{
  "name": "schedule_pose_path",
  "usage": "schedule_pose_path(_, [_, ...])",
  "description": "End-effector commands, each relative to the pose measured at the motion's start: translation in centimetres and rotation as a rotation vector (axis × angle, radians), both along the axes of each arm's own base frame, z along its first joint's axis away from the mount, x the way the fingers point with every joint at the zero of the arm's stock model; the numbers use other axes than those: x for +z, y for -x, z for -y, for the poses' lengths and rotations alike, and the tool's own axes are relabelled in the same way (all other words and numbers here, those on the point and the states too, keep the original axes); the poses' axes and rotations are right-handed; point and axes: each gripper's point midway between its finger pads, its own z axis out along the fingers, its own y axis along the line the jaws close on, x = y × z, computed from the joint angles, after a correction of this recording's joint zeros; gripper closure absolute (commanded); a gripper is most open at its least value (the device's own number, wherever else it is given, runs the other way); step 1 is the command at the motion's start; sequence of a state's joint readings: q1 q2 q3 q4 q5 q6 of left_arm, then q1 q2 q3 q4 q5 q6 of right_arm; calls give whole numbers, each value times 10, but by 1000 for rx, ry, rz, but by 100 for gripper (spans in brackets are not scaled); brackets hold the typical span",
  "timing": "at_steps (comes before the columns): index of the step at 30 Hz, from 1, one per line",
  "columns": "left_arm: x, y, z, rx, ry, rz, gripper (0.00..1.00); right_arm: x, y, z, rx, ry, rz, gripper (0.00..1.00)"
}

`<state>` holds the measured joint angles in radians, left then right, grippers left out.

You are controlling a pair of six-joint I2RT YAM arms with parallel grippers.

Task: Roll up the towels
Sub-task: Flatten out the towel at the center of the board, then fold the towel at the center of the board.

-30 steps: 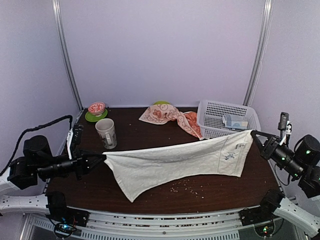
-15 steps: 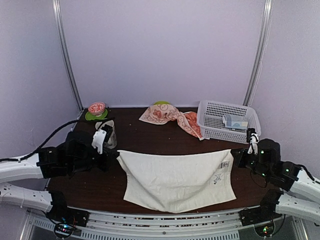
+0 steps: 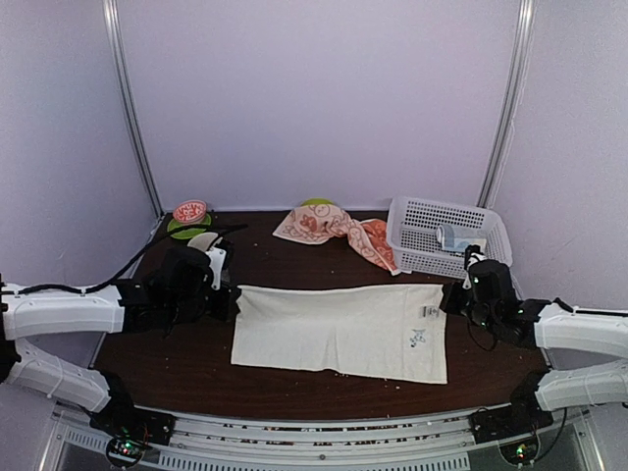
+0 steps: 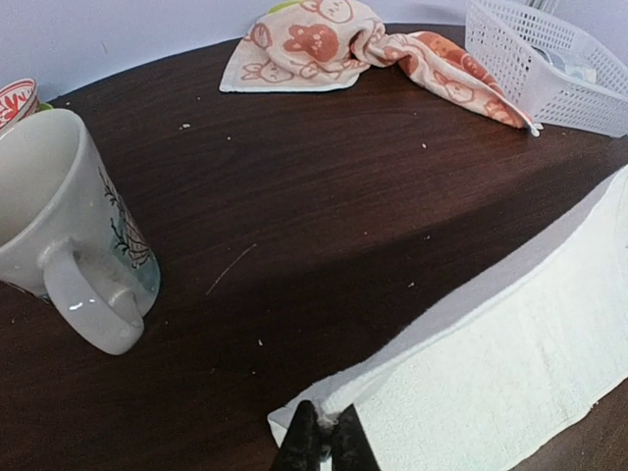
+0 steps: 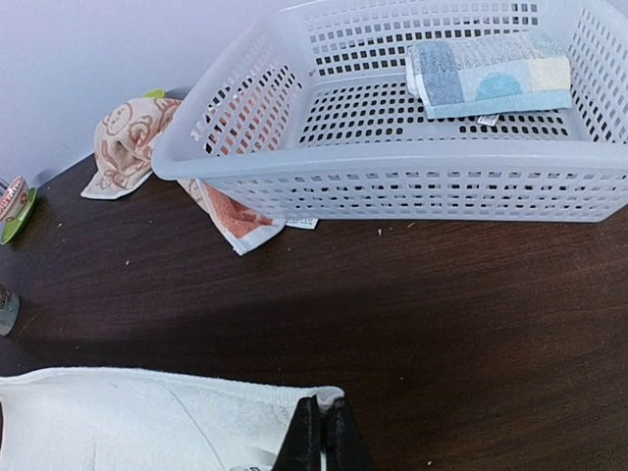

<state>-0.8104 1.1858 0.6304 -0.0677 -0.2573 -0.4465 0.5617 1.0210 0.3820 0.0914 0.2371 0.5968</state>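
Observation:
The cream-white towel [image 3: 341,331] is spread over the middle of the table, its far edge held up in the air and its long side running left to right. My left gripper [image 3: 234,297] is shut on its far left corner [image 4: 324,424], low over the wood. On the other side my right gripper [image 3: 448,299] is shut on the far right corner [image 5: 324,402]. The peach-orange rabbit towel [image 3: 334,229] lies crumpled at the back, one end against the basket; it shows too in the left wrist view as a rabbit-print heap [image 4: 324,44].
A white mug [image 4: 69,221] stands just behind the left gripper. A red bowl on a green saucer [image 3: 189,217] sits at the back left. A white plastic basket [image 3: 422,218] at the back right holds a pale blue cloth [image 5: 488,75]. Crumbs dot the wood.
Both arms have come down and inward with the cream-white towel. It hung stretched in the air a second ago; now it is lowered towards the table, corners still gripped.

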Motion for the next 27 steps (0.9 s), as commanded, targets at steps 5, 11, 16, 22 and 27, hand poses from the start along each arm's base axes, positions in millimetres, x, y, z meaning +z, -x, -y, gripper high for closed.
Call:
schedule_pose_path(5, [22,-9,7,-15,50,86,100,29,-15,-5,13,7,79,100])
schedule_pose_path(11, [3,1,-2,-8,45,41,100,11,4,-12,85,-28,28,100])
schedule_pose_path(16, [-13,9,-10,17,65,3,100,-4,21,-13,108,-44,-11,100])
schedule_pose_path(22, [-22,16,-19,38,65,-12,100,-11,34,-5,98,-54,-26,100])
schedule_pose_path(27, [-31,20,-22,45,69,-35,100,-18,43,-2,95,-71,-43,100])
